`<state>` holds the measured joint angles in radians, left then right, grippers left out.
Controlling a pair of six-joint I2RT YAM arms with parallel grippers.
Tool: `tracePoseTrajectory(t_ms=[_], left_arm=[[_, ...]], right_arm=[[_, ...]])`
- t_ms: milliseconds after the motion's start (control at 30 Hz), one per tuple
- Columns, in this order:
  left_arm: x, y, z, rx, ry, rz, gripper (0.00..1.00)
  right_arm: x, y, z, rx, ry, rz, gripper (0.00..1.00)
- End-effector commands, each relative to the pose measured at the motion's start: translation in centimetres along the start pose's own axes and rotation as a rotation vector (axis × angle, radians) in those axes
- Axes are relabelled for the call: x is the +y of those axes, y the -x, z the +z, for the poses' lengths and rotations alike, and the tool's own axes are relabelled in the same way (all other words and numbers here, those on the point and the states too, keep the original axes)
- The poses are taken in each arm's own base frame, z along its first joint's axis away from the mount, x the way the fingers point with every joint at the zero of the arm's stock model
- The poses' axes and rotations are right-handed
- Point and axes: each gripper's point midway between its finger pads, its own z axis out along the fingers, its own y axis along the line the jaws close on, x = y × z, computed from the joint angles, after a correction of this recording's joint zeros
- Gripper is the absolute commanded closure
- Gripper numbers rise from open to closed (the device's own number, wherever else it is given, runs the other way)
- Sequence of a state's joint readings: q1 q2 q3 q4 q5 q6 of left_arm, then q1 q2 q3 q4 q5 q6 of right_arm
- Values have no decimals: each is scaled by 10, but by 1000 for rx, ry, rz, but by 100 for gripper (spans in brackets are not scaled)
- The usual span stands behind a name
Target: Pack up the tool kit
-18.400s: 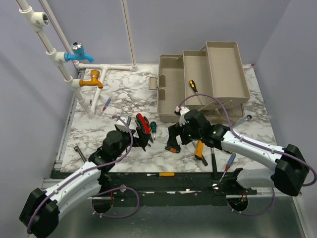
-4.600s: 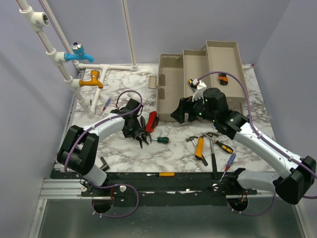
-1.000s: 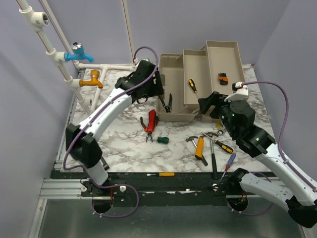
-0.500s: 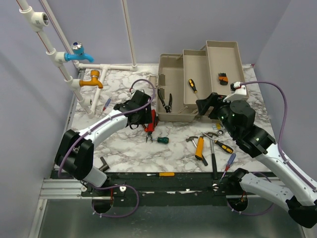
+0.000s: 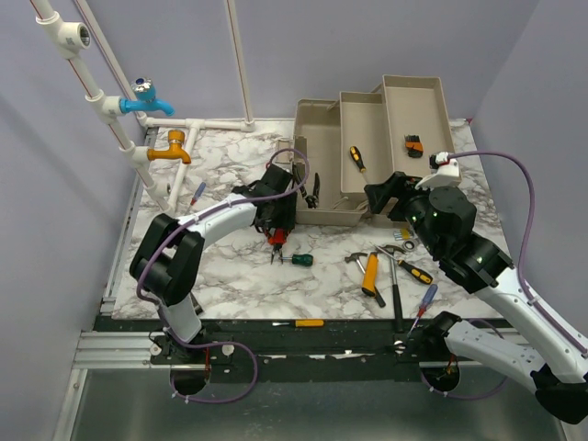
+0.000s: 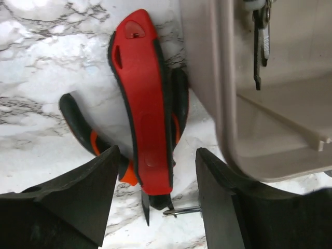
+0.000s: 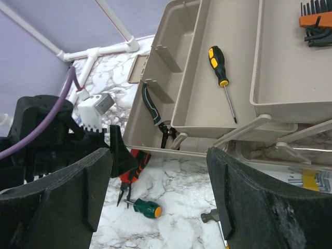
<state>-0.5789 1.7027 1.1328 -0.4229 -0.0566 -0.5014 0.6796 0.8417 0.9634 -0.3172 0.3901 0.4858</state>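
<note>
The beige toolbox (image 5: 306, 129) stands open at the back, its trays fanned out. It holds black pliers (image 5: 314, 190), a yellow-black screwdriver (image 5: 358, 161) and hex keys (image 5: 413, 144). A red utility knife lies on top of black-and-orange pliers on the marble against the toolbox wall (image 6: 207, 78). My left gripper (image 6: 155, 207) is open, and its fingers straddle the knife's near end with a gap on each side. My right gripper (image 7: 155, 207) hangs open and empty above the table in front of the toolbox (image 7: 197, 98).
A green stubby screwdriver (image 5: 300, 259) lies just beyond the pliers' tip. An orange-handled hammer (image 5: 369, 272) and several screwdrivers (image 5: 409, 268) lie front right. A yellow screwdriver (image 5: 299, 322) rests at the near edge. Blue (image 5: 147, 99) and orange (image 5: 170, 150) taps stand back left.
My left arm has swung from the toolbox's left end down to the red utility knife, and its jaws have narrowed around it. The right arm has moved up and to the right.
</note>
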Motion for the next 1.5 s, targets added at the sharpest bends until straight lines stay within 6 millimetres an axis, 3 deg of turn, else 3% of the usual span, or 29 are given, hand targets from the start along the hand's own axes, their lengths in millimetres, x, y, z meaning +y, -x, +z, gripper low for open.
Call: tracePoseTrajectory(t_ms=[0, 233, 300, 433, 800, 933, 1067, 1233, 1300, 1467], left_arm=[[-7, 0, 12, 47, 4, 58, 40], [4, -17, 28, 121, 81, 2, 43], [5, -20, 28, 122, 78, -6, 49], [9, -18, 20, 95, 92, -16, 72], [17, 22, -53, -136, 104, -41, 89], [19, 37, -80, -222, 102, -77, 89], [2, 61, -107, -325, 5, -65, 89], [-41, 99, -133, -403, -176, 2, 89], [-53, 111, -136, -411, -214, 19, 89], [-72, 136, -120, -396, -237, 57, 89]], right_arm=[[0, -5, -2, 15, 9, -20, 19], [0, -2, -3, 8, 11, -18, 19], [0, -2, -4, 6, 12, -18, 19], [0, -1, -4, 4, 12, -20, 19], [2, 1, -4, -7, 24, -10, 19], [2, 0, -3, -3, 23, -9, 19], [2, -1, -3, -3, 24, -7, 19], [3, -1, -4, -3, 27, -5, 19], [2, -1, -4, -4, 25, -5, 19], [0, 0, -6, -8, 22, -8, 19]])
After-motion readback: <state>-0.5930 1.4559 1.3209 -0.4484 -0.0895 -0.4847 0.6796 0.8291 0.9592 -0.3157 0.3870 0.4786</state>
